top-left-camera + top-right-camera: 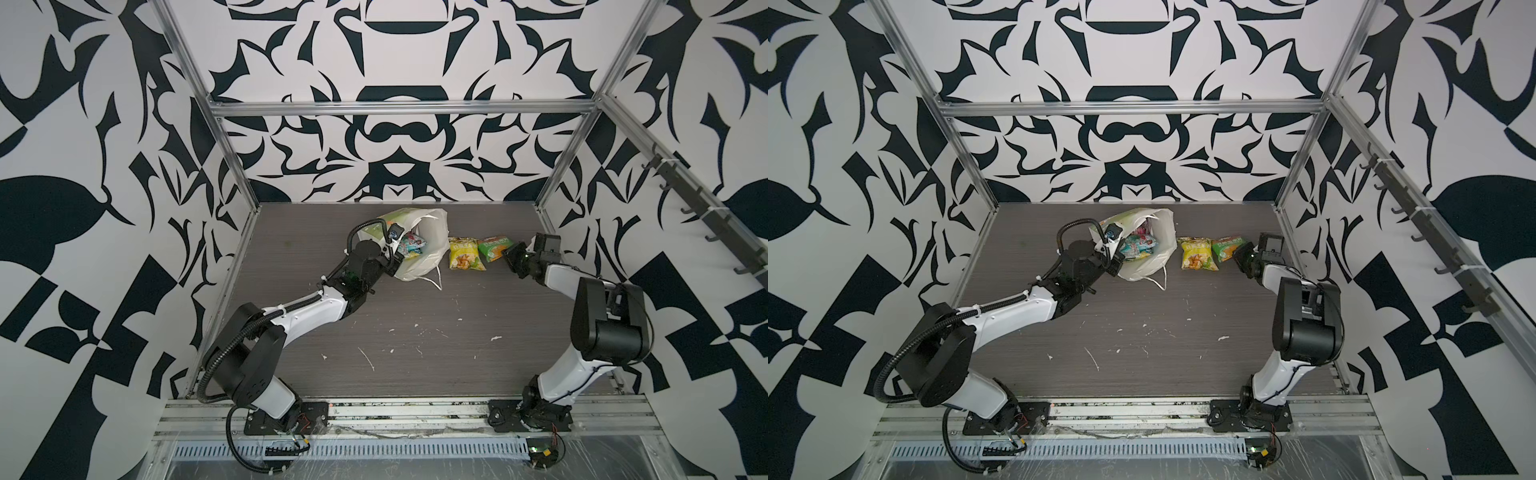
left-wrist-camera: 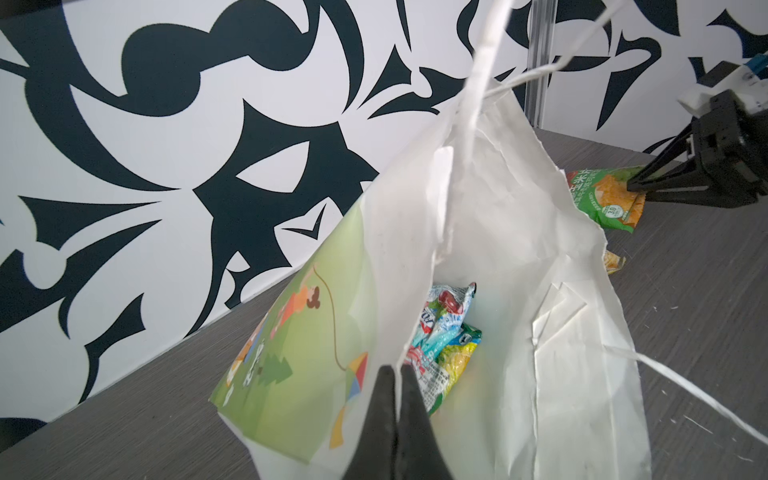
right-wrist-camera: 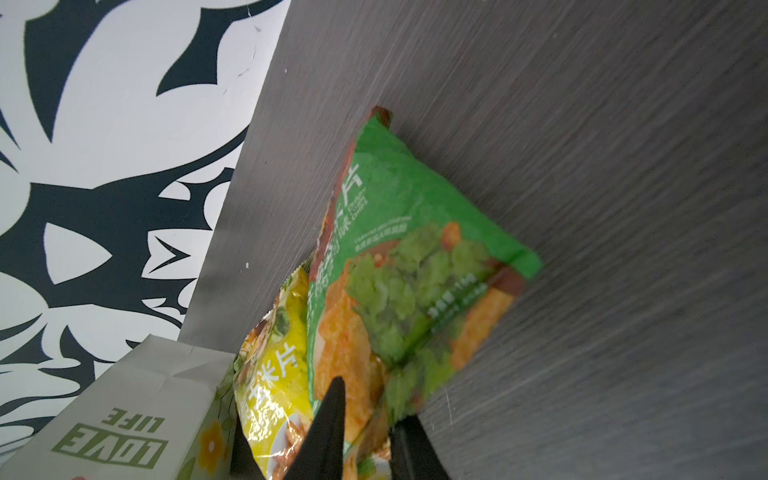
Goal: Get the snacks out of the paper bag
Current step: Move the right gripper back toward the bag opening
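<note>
The left gripper (image 2: 397, 370) pinches the rim of the paper bag (image 2: 498, 249) at the back of the table (image 1: 415, 332). Some snacks (image 2: 444, 328) are still inside. The right gripper (image 3: 368, 399) has its fingers a little apart around a corner of the green packet (image 3: 415, 249), which lies next to the yellow packet (image 3: 274, 374).

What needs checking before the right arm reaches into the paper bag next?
1. Left gripper shut on paper bag rim: ok.
2. Bag mouth open: ok.
3. Green packet lying on table: ok.
4. Right gripper clear of green packet: not ok, jaws parted around its corner.
5. Yellow packet outside bag: ok.
6. Snacks inside bag to grab: ok, several visible.
</note>
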